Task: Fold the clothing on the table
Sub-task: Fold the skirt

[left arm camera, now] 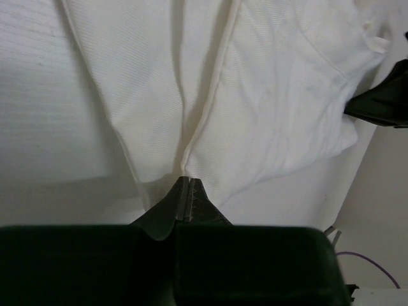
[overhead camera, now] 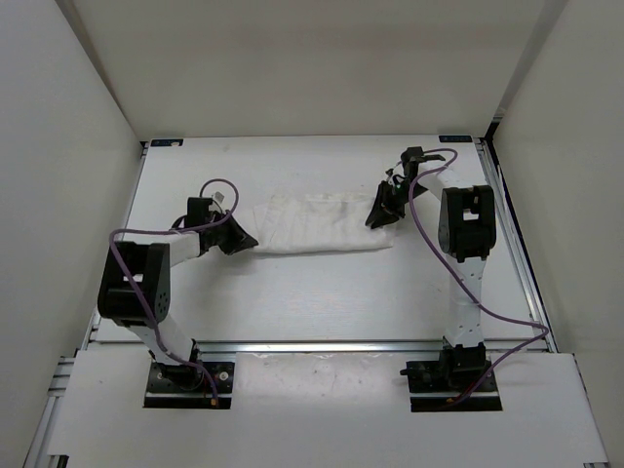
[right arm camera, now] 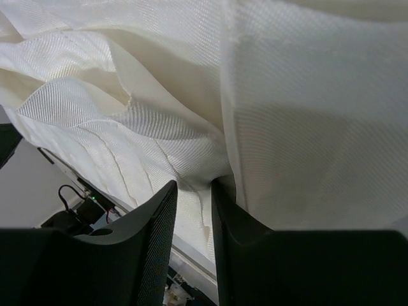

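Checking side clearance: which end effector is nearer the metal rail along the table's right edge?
Right. The right end effector holds the right end of the clothing, nearer the rail; the left end effector pinches its left end, farther away.

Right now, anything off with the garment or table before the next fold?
Nothing stands out. The white garment lies across the table, with the left gripper shut on its left edge and the right gripper pinching its right end, where the fabric bunches into loose folds. No tear or spill visible.
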You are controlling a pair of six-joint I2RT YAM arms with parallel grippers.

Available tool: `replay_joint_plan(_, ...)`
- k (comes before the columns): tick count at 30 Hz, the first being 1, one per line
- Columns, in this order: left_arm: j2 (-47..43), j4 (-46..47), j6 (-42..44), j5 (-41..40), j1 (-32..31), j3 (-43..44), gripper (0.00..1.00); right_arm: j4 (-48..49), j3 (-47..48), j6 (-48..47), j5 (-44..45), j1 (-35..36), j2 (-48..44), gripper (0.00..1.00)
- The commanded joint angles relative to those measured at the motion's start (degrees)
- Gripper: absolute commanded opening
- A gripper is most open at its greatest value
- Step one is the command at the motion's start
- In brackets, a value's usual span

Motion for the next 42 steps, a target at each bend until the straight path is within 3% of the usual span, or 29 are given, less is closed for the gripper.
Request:
replay_joint_plan(1, -8.03, 0.9, -1.58, 2.79, 1.15, -0.82, 0.0, -2.05, 0.7, 0.21, 3.39, -0.23, 0.72, 0.34)
replay_joint_plan(13, -19.38, 0.03, -3.78, 6.83, 0.27, -10.22, 0.0, -3.29, 2.28, 1.62, 5.25, 0.39, 2.48, 0.33)
replay_joint_plan(16, -22.19, -1.9, -3.78, 8.33, -0.87, -11.81, 0.0, -3.64, 3.07, 1.45, 4.81, 0.64, 2.22, 0.39)
replay_joint_plan(18, -23.51, -4.27, -3.08, 8.33, -0.17, -12.34, 0.2, -3.64, 3.33, 1.18, 4.36, 0.47, 1.09, 0.42)
replay_joint_plan(21, -24.74, -8.57, -1.06, 5.44, 1.49, -11.9, 0.28, -3.46, 2.55, 1.0, 6.2, -0.14, -3.21, 0.46)
replay_joint_plan(24, -25.36, -12.0, 0.87, 2.62, 2.82, -9.62, 0.48, -2.85, 1.49, 0.74, 5.69, -1.37, -7.61, 0.5)
replay_joint_plan(26, -24.84, -12.54, 0.88, 2.0, 4.05, -8.92, 0.55, -2.76, -0.25, 0.57, 5.16, -2.42, -9.55, 0.5)
replay_joint_plan(31, -24.05, -15.88, 2.73, -5.19, 3.44, -8.91, 0.58, -2.85, -4.92, -0.58, 5.59, -6.11, -13.33, 0.51)
replay_joint_plan(35, -20.28, -11.93, 1.15, -6.78, 4.49, -10.32, 0.58, -2.23, -7.65, -1.1, 5.51, -7.96, -14.39, 0.51)
replay_joint_plan(42, -12.37, -9.82, 1.58, -12.14, 4.32, -5.06, 0.56, -1.88, -8.44, -0.49, 4.98, -8.14, -15.01, 0.51)
